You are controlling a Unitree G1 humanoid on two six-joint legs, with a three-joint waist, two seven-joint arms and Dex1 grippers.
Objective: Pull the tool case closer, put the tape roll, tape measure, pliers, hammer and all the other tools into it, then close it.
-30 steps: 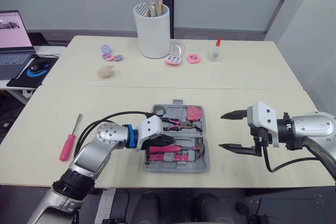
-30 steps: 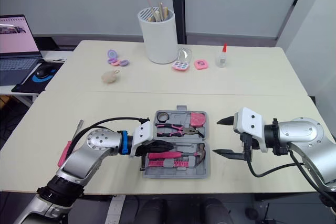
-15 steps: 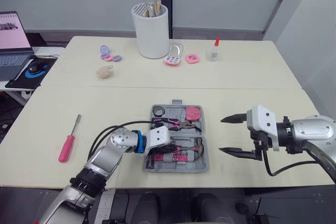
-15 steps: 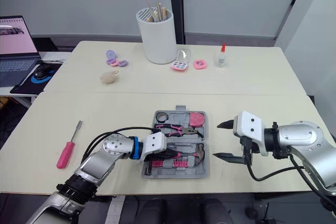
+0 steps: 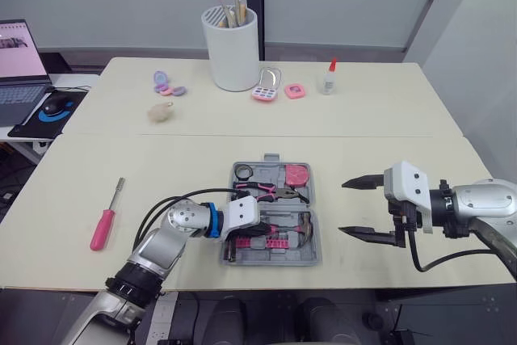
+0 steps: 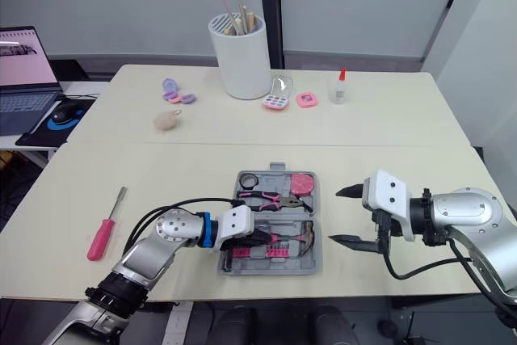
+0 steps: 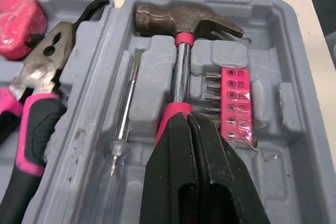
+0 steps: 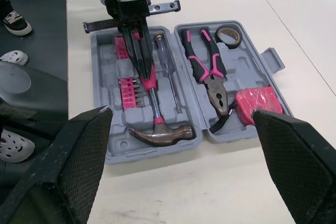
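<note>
The grey tool case [image 5: 312,254] lies open near the table's front edge. Its far half holds the tape roll [image 5: 245,172], the pink-handled pliers [image 5: 271,191] and the pink tape measure [image 5: 298,175]. The near half holds the hammer [image 7: 178,20], a thin screwdriver [image 7: 126,114] and a pink bit strip [image 7: 234,106]. My left gripper [image 5: 262,230] is shut, its fingertips resting on the hammer's pink handle. To the right of the case my right gripper [image 5: 342,207] hovers open and empty. A red-handled screwdriver [image 5: 103,220] lies on the table far to the left.
At the back stand a white cup of sticks [image 5: 232,48], a glue bottle [image 5: 326,78], pink compacts [image 5: 268,86], purple pieces [image 5: 166,82] and a fluffy ball [image 5: 161,112]. A laptop [image 5: 16,54] and mouse [image 5: 55,104] sit on a side desk at left.
My left gripper has moved down onto the hammer in the case's near half. The right gripper has stayed put.
</note>
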